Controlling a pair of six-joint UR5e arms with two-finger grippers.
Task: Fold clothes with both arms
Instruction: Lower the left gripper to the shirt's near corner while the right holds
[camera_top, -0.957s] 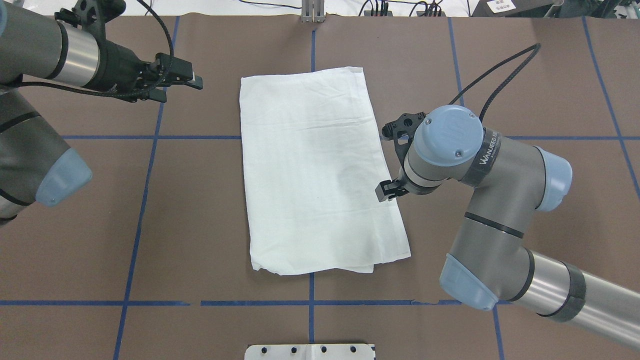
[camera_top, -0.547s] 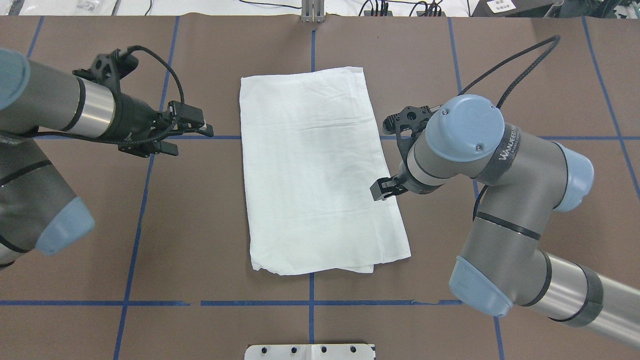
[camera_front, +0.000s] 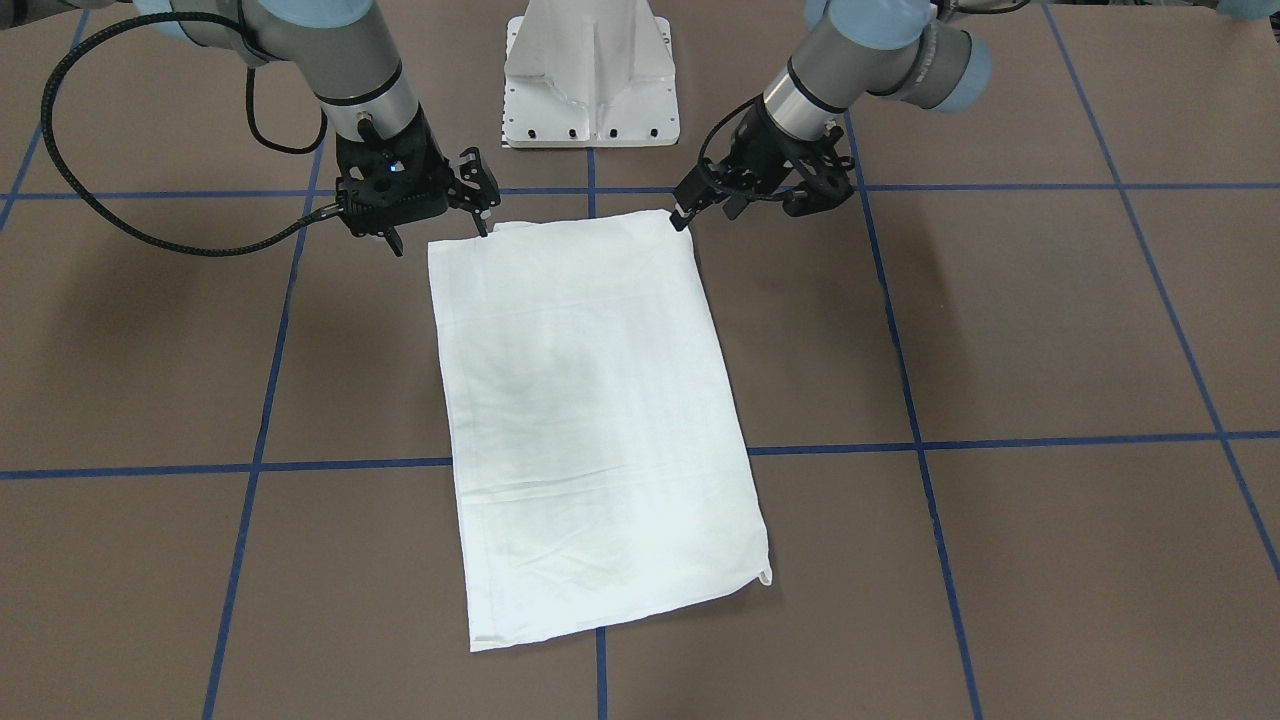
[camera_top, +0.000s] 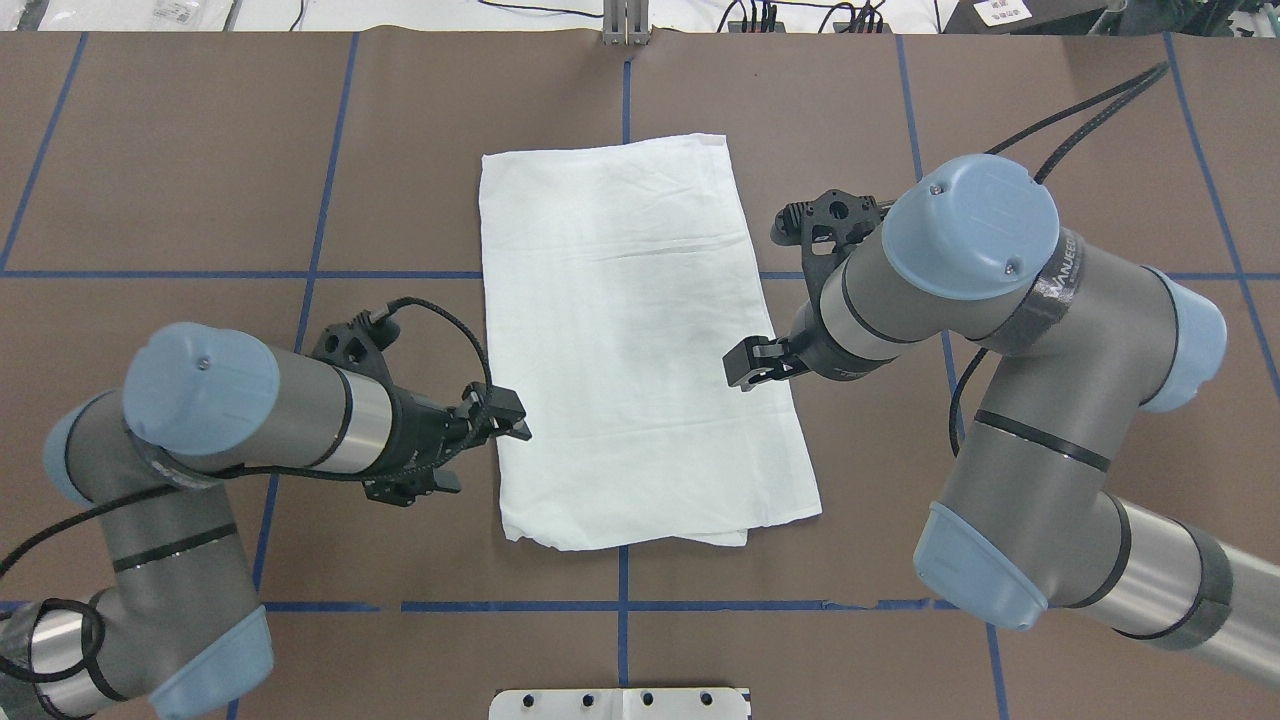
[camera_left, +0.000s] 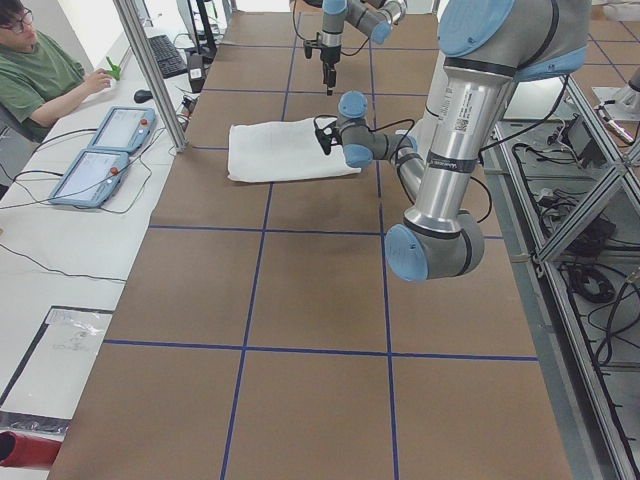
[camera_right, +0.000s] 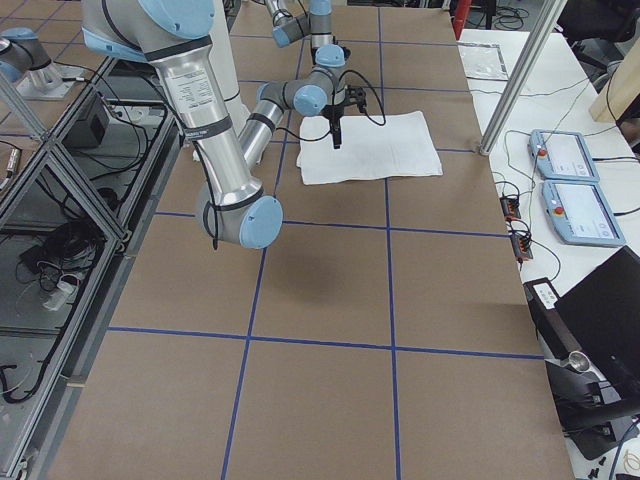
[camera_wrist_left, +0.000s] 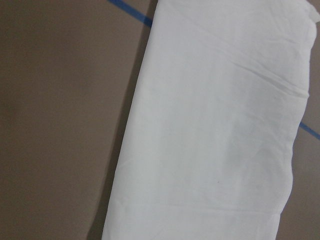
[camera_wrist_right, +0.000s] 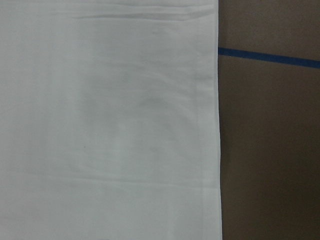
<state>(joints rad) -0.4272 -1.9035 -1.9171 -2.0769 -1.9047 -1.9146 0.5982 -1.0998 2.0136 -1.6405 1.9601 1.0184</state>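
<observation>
We see the white T-shirt (camera_top: 630, 340) folded into a smooth rectangle; left gripper (camera_front: 708, 212) and right gripper (camera_front: 442, 235) spread, empty.

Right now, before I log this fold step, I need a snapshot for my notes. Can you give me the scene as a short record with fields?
garment: white shirt, folded into a long rectangle, lying flat
surface: brown table with blue tape lines
left claw: open, beside the shirt's left long edge, holding nothing
right claw: open, above the shirt's right long edge, holding nothing
collar and print: not visible
bystander: person seated at the side bench
</observation>
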